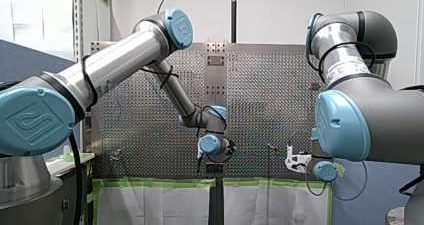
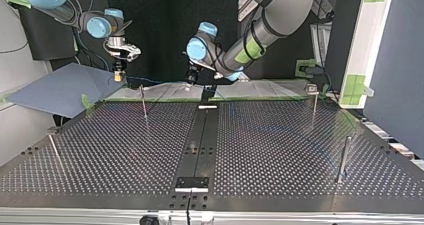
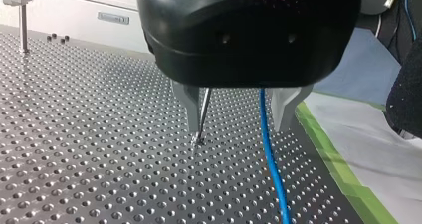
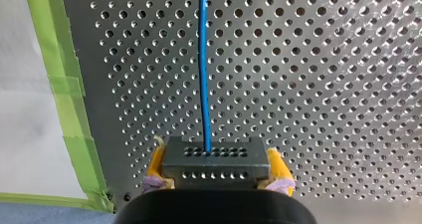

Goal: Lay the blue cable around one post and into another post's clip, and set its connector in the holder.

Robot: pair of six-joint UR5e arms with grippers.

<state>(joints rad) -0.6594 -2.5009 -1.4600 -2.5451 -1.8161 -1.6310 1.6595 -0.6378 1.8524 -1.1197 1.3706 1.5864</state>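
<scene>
**Kid:** What is the right gripper (image 4: 217, 174) holding?

**Me:** A dark grey connector block (image 4: 215, 159) with rows of tiny holes. The yellow pads (image 4: 278, 167) squeeze it from both sides. I think that keeps this end steady, so it can go in the holder later.

**Kid:** Where is the thin blue cable (image 4: 203, 69)?

**Me:** It comes out of the block and runs straight away over the shiny metal table full of holes (image 4: 323, 84). Further along it passes between the metal fingers (image 3: 189, 104) of the black left gripper (image 3: 236, 127).

**Kid:** Is that one pinching it?

**Me:** No. Its fingers are wide apart and do not touch the cable. A thin metal post (image 3: 204, 109) stands between them too, right beside one finger. I guess the open fingers work like a fence, to steer the cable to that post.

**Kid:** So is it wrapped?

**Me:** Not yet, I'd say. The cable is beside the post, not around it.

**Kid:** And the room?

**Me:** Green tape (image 4: 54, 74) lines the table edge, with a white sheet (image 4: 25, 134) past it. A black strip (image 2: 200, 135) runs down the middle of the table. More posts (image 2: 343, 157) stand well apart, and the walls (image 1: 280, 10) are white.
</scene>
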